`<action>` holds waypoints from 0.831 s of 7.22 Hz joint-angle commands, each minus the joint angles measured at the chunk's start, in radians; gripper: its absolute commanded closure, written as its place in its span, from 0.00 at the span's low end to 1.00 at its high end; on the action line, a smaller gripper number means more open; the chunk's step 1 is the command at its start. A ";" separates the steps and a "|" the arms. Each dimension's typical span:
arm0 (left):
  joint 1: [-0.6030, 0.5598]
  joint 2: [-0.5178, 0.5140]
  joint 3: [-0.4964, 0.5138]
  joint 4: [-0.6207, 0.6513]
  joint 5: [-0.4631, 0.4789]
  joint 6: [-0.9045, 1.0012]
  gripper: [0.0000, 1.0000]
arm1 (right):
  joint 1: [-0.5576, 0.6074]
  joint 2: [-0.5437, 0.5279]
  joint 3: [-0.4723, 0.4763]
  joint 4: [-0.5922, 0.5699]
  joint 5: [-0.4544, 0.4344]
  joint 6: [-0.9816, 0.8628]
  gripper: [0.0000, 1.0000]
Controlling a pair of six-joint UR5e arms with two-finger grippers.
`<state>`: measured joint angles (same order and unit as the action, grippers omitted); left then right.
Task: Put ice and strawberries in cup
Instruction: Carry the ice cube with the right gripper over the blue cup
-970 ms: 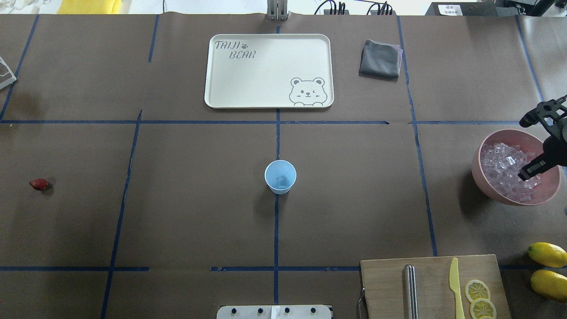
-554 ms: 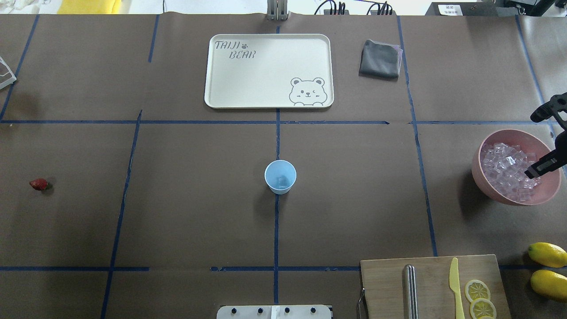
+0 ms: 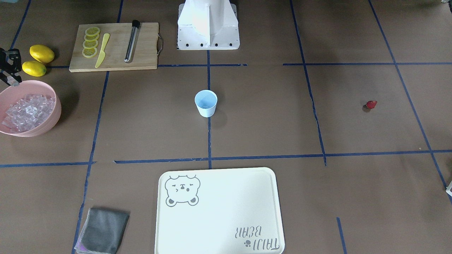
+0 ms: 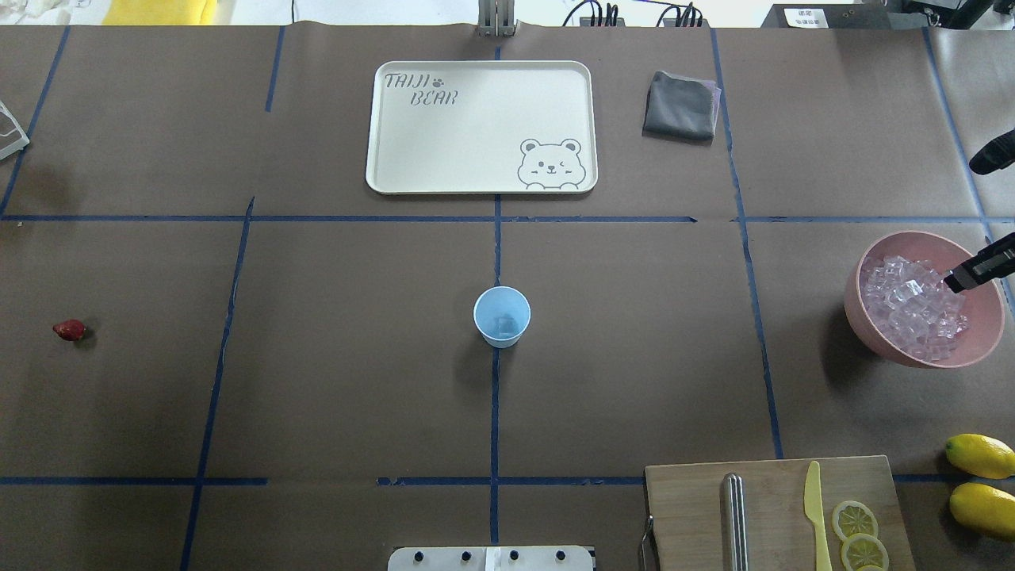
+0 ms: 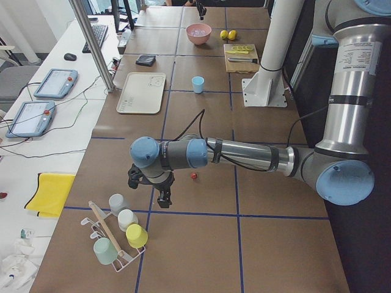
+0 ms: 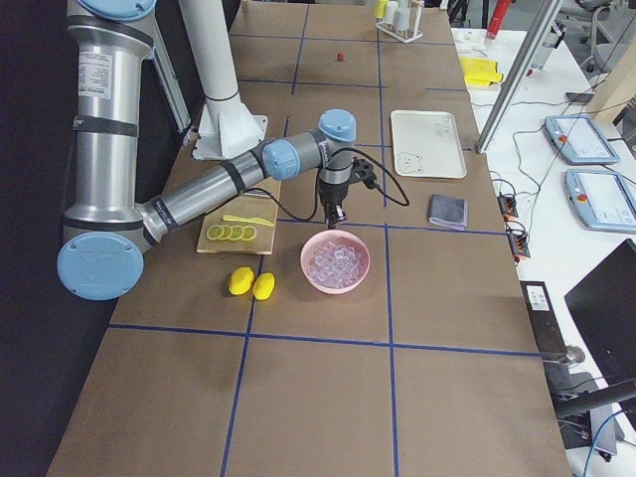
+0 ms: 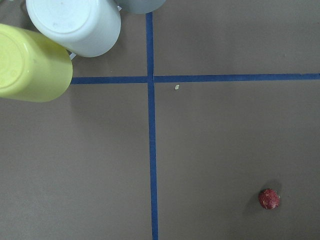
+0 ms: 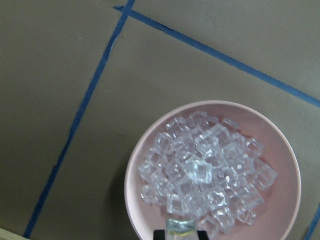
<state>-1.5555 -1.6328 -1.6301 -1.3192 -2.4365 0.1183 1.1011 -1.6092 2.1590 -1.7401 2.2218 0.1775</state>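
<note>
The pale blue cup (image 4: 502,316) stands upright at the table's centre, with what looks like one ice cube in its bottom. More ice (image 4: 912,305) fills the pink bowl (image 4: 858,305) at the right edge. My right gripper (image 4: 963,277) hangs over the bowl's far side. In the right wrist view it (image 8: 181,232) is shut on one ice cube (image 8: 180,225) above the pile (image 8: 200,175). The strawberry (image 4: 70,330) lies alone at the far left and shows in the left wrist view (image 7: 269,198). My left gripper (image 5: 164,196) hovers beside it; whether it is open I cannot tell.
A cream tray (image 4: 381,127) and a grey cloth (image 4: 680,105) lie at the far side. A cutting board (image 4: 690,507) with a yellow knife, a metal rod and lemon slices sits near right, two lemons (image 4: 982,484) beside it. Upturned cups (image 7: 75,22) stand near the strawberry.
My right gripper has risen out of the ice pile and drawn back toward the bowl's far right rim. The cup and the strawberry have not moved.
</note>
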 commanded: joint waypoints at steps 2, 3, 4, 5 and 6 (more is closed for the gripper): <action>0.000 0.001 -0.013 0.000 0.001 -0.002 0.00 | -0.099 0.336 -0.030 -0.154 0.058 0.251 1.00; 0.000 0.001 -0.019 0.002 0.001 -0.002 0.00 | -0.153 0.453 -0.085 -0.154 0.056 0.374 1.00; 0.000 0.001 -0.022 0.002 0.002 -0.002 0.00 | -0.217 0.568 -0.146 -0.144 0.052 0.531 1.00; 0.000 0.002 -0.024 0.002 0.001 -0.002 0.00 | -0.263 0.656 -0.210 -0.124 0.042 0.633 1.00; 0.000 0.001 -0.024 0.003 0.002 -0.002 0.00 | -0.318 0.695 -0.250 -0.090 0.001 0.716 1.00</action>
<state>-1.5555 -1.6314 -1.6525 -1.3174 -2.4353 0.1166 0.8510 -0.9932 1.9703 -1.8632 2.2583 0.7713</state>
